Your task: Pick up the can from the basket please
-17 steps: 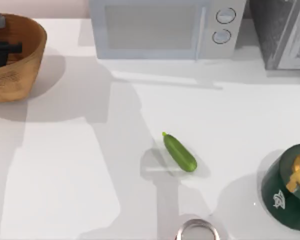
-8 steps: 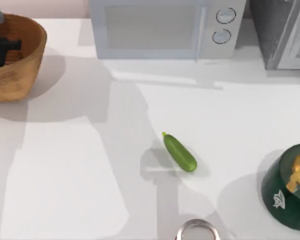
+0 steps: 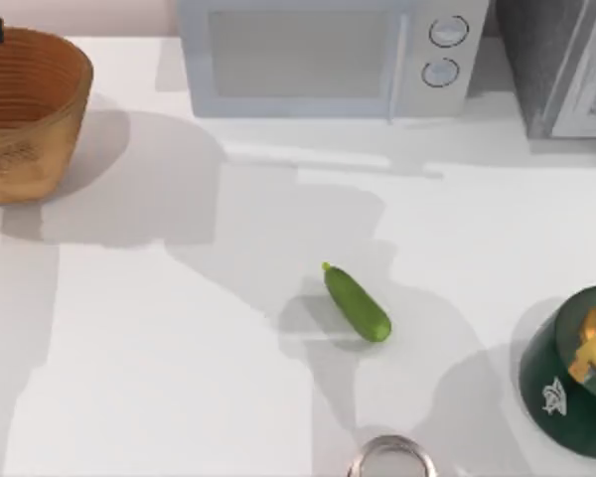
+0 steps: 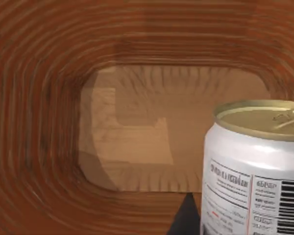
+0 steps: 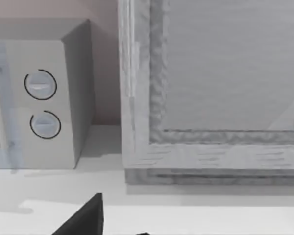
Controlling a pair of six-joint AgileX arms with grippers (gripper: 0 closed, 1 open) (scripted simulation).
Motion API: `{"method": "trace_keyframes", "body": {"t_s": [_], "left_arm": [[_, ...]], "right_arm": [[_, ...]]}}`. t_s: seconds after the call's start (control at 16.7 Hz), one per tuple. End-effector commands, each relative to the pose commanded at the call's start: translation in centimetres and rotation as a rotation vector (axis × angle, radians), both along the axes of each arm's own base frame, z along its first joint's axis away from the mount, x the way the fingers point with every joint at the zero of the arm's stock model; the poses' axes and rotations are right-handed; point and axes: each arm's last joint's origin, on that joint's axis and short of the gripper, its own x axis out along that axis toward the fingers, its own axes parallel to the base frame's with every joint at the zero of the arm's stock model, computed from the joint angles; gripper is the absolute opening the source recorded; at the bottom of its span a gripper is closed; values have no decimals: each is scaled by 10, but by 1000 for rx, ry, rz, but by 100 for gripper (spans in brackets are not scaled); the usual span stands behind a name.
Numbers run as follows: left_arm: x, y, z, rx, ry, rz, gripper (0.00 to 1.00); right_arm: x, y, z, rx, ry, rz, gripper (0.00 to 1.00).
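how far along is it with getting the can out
Not done yet: the left gripper has the can clamped, and it hangs well above the basket floor. In hand: raising it out past the rim. Left: clearing the basket fully, which I cannot confirm. The right gripper is parked well in front of the microwave.

You're looking at a woven wicker basket (image 3: 25, 109), matt orange-brown, its inner walls (image 4: 44, 147) ribbed and rough and its floor like pale grained wood. The can (image 4: 255, 171) reads as smooth painted metal, a white satin body with printed text and a barcode, topped by a dull tan-olive metal end. The table (image 3: 159, 348) is plain matt white. The cucumber (image 3: 358, 303) has smooth, faintly glossy green skin. The microwave (image 3: 323, 55) looks like pale matt plastic. The dark green bowl (image 3: 566, 383) is glossy with gold marks.
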Motion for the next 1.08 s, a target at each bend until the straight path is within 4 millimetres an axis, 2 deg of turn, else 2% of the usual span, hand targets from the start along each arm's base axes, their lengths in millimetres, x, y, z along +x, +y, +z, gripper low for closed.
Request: {"method": "trace_keyframes", "body": {"t_s": [0.18,0.3,0.42,0.54,0.6,0.72,0.9,1.08], "left_arm": [[-63,-6,33,24,-183,44,0],[-115,-11,48,40,-333,79,0],[-174,-17,52,53,-500,112,0],[-225,-24,32,61,-648,135,0],[-245,-27,17,62,-710,141,0],[-272,-32,-19,57,-814,138,0],[-291,-38,-68,36,-935,99,0],[-297,-43,-102,14,-1017,42,0]], "right_arm": [[0,0,0,0,0,0,100],[0,0,0,0,0,0,100],[0,0,0,0,0,0,100],[0,0,0,0,0,0,100],[0,0,0,0,0,0,100],[0,0,0,0,0,0,100],[0,0,0,0,0,0,100],[0,0,0,0,0,0,100]]}}
